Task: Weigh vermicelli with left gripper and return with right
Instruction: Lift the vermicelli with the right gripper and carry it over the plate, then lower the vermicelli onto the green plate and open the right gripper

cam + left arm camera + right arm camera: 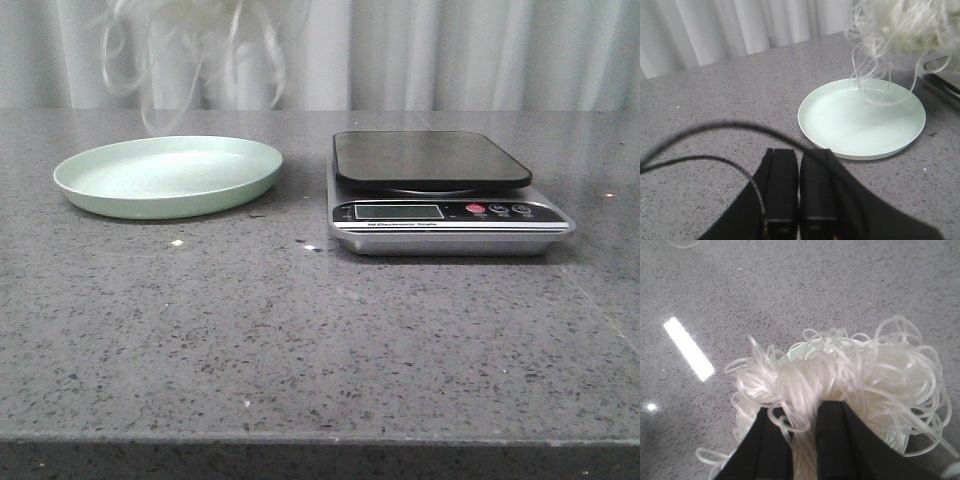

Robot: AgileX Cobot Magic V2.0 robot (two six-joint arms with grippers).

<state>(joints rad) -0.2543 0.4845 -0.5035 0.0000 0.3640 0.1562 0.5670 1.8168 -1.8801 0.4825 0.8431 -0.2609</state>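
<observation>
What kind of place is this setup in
Probably a mock kitchen counter or lab bench: a speckled grey stone-look countertop, a digital kitchen scale, a pale green plate, and a plain white curtain behind.

The left tool (pixel 799 192) is matt black, built from two flat, rectangular fingers (pixel 781 187) with squared, slightly rounded ends, each widening into a broad black body behind. Near the base of those fingers small dots of colour show, red and yellow-green, too small to read. Two thin black cables (pixel 715 127) arc in loops beside the left tool's fingers, one above the other. The right tool (pixel 802 445) is the same plain black, its two fingers (pixel 771 445) flat-faced and blunt, flaring into wider black shoulders behind them. No markings or screws can be made out on it.
</observation>
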